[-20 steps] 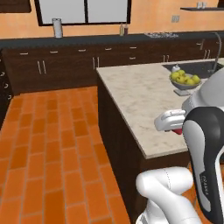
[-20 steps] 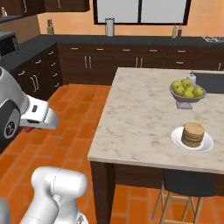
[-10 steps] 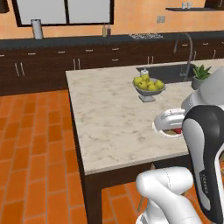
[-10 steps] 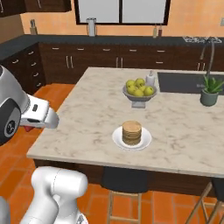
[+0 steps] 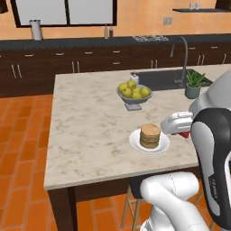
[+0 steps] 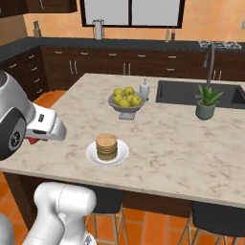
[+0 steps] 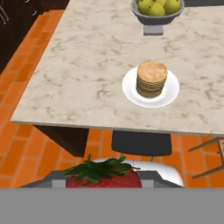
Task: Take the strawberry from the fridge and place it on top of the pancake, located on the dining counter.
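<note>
A: Now, where is the strawberry (image 7: 104, 176)?
B: Jaws are grasping it, off the counter's (image 7: 83, 65) near edge; pancake (image 7: 152, 78) sitting at one o'clock.
A: Advice?
B: Centring above the stack before lowering.
</note>
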Available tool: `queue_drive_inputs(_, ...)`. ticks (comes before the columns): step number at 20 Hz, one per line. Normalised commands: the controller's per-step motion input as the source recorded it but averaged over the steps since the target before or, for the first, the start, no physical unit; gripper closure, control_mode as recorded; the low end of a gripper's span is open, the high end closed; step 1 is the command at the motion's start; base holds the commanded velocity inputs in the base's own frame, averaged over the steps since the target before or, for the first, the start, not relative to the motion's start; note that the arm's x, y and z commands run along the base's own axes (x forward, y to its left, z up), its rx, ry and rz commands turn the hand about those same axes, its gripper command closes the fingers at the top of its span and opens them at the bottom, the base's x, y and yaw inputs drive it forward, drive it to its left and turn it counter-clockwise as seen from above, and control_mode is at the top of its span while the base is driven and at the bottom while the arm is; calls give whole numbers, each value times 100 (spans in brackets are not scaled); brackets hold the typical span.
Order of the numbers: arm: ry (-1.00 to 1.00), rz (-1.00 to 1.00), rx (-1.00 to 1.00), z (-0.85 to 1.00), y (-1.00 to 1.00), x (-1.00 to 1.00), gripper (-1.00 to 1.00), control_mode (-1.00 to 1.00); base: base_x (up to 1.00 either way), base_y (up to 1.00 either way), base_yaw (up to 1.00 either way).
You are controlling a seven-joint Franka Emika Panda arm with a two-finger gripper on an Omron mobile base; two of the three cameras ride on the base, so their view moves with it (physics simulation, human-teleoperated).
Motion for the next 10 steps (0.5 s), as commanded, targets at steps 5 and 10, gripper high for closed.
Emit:
queue_drive_inputs(5, 0, 0, 0, 0, 0, 0, 100, 100, 100, -41, 17)
queue_drive_inputs(10, 1, 7, 6, -8, -15, 40, 100, -100, 60, -23, 9)
